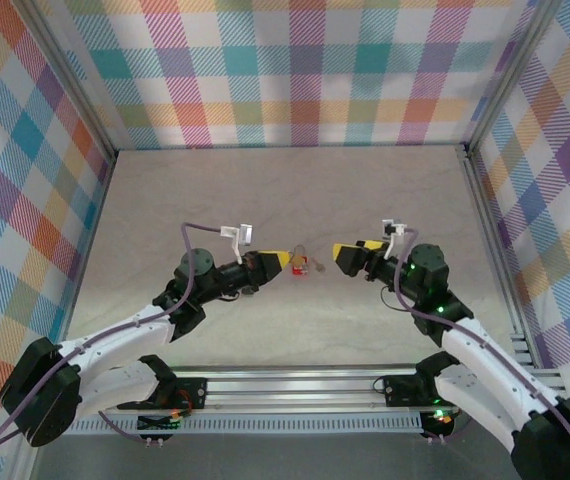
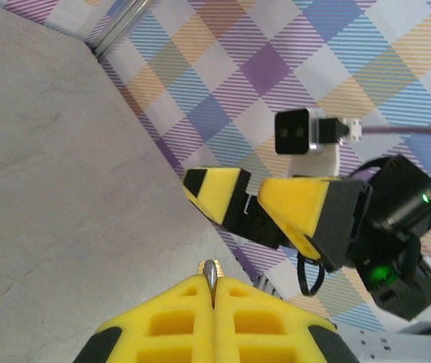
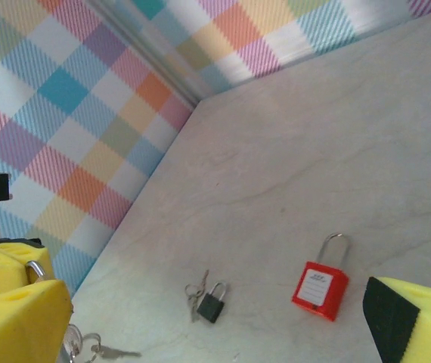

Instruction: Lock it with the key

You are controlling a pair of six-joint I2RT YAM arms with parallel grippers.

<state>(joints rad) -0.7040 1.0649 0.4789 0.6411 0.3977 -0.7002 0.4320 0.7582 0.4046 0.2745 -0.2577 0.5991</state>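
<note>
L gripper (image 1: 277, 262) is clenched. In your L wrist cam the yellow pads (image 2: 178, 325) are pressed flat together at bottom centre, with the metal shackle of a small brass padlock pinched in the seam and its body just beyond the tips.

R wrist cam: same gripper (image 3: 19, 310) sits lower left of frame. There's a metal shackle at the seam and a key bunch (image 3: 94, 349) on the table, in view just below it.

R gripper (image 1: 345, 254) is released and holds nothing. L wrist cam has it (image 2: 238, 204) mid frame with jaws spread wide. In its own cam you get one finger (image 3: 412, 321) at lower right.

Red padlock (image 3: 320, 289) lies flat on the table (image 3: 336, 136), lower right of centre, shackle pointing up-frame. It's apart from both grippers. Top cam puts it (image 1: 302, 266) between the two tips, nearer the L one.

Small black padlock (image 3: 211, 306) w/ its own keys lies left of the red one, bottom centre, near but not touching it.

Can't tell if either shackle is latched.
</note>
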